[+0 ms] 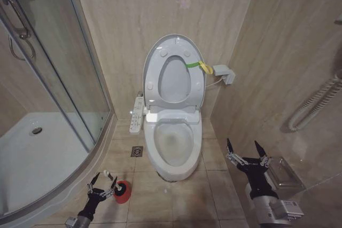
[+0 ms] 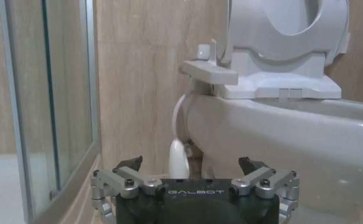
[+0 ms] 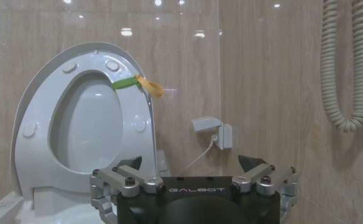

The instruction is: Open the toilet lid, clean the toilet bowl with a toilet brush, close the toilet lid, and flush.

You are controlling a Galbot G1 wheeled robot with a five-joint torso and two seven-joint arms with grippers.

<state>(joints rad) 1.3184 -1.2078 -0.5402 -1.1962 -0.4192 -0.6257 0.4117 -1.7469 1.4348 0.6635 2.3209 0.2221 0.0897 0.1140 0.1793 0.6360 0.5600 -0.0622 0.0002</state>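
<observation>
The toilet brush point(image 1: 110, 177) stands in its red holder point(image 1: 123, 192) on the floor tiles at about eight o'clock from the toilet bowl point(image 1: 172, 143), its white handle poking up toward the shower enclosure point(image 1: 48, 105). The left gripper point(image 1: 101, 186) hovers right at that handle, fingers spread apart with the stick between or just beside them; from the head view I cannot tell which. In the left wrist view the white thing between the open tips is the hose behind the bowl, not the handle, so the line-up can't be judged there. The toilet lid point(image 1: 173, 73) is already up, leaning on the wall with the seat raised against it, its yellow-green band point(image 1: 199, 66) at two o'clock on the rim, so the step in hand reads as taking the brush. To do it well, I'd judge: get the handle centred, close low enough on the stick for a firm hold, then lift straight up so the holder doesn't tip or drag. The right gripper point(image 1: 247, 156) waits at three o'clock of the bowl, fingers wide apart, near the wall.
</observation>
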